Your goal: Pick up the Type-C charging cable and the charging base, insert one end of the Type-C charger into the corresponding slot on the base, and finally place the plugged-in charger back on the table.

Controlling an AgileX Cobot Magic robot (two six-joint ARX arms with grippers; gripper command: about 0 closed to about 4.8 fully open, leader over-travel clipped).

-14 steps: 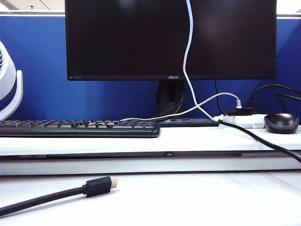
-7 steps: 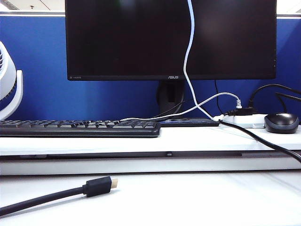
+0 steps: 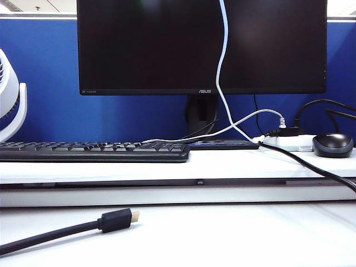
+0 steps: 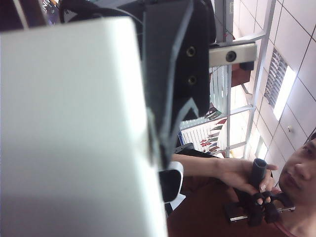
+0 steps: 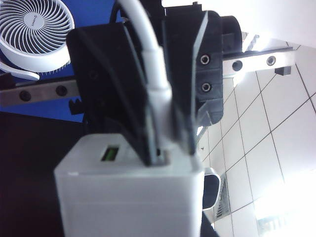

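Nothing shifted lately. Right gripper (image 5: 165,148) clamps cable (image 5: 148,54) plug at base (image 5: 128,202) slot; left gripper (image 4: 158,143) squeezes base (image 4: 74,128). Insertion likely finishing; lowering to table (image 3: 222,239) remains.

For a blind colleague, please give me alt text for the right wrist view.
The right pincer grips the plug end of the Type-C charging cable right at the top face of the charging base, beside a green port. A white fan stands behind, against a blue wall.
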